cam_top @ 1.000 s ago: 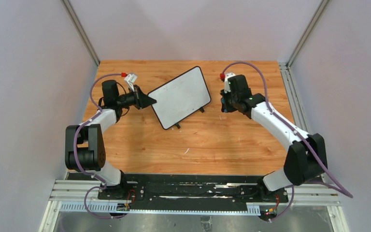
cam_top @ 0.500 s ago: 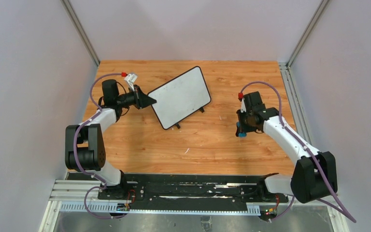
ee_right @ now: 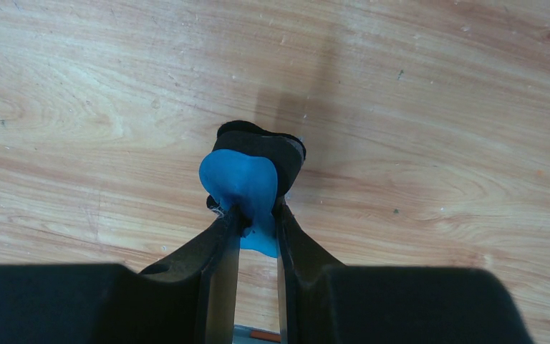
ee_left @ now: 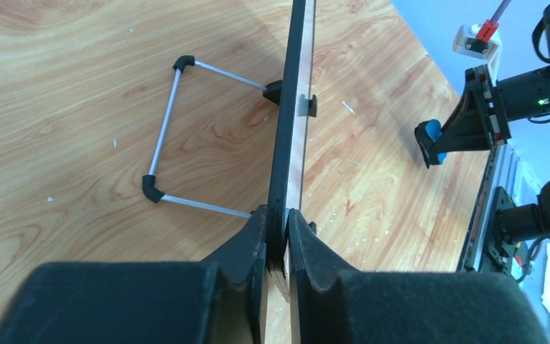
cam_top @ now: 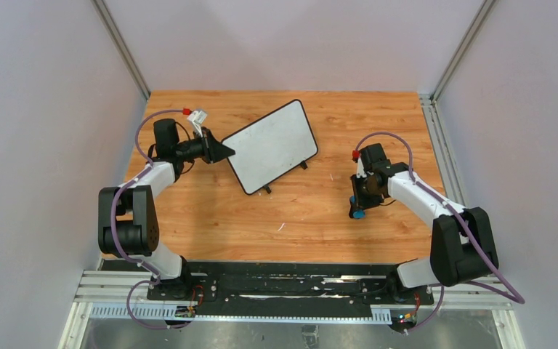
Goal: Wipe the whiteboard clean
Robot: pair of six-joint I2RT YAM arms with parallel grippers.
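Note:
The whiteboard (cam_top: 272,145) stands propped on its wire stand in the middle back of the wooden table, its white face blank. My left gripper (cam_top: 227,151) is shut on the board's left edge; in the left wrist view the black frame (ee_left: 290,122) runs edge-on between the pads. My right gripper (cam_top: 357,209) is shut on a blue eraser (ee_right: 243,183) with a black felt face, held low over the table to the board's right and nearer me. The eraser also shows in the top view (cam_top: 359,214) and in the left wrist view (ee_left: 432,137).
The board's wire stand (ee_left: 168,129) rests on the table behind it. Grey walls close in the table on both sides and at the back. A black rail (cam_top: 283,280) runs along the near edge by the arm bases.
My right gripper has swung with the eraser from beside the board's right edge toward the near right and down close to the table. The left gripper and the board have not moved.

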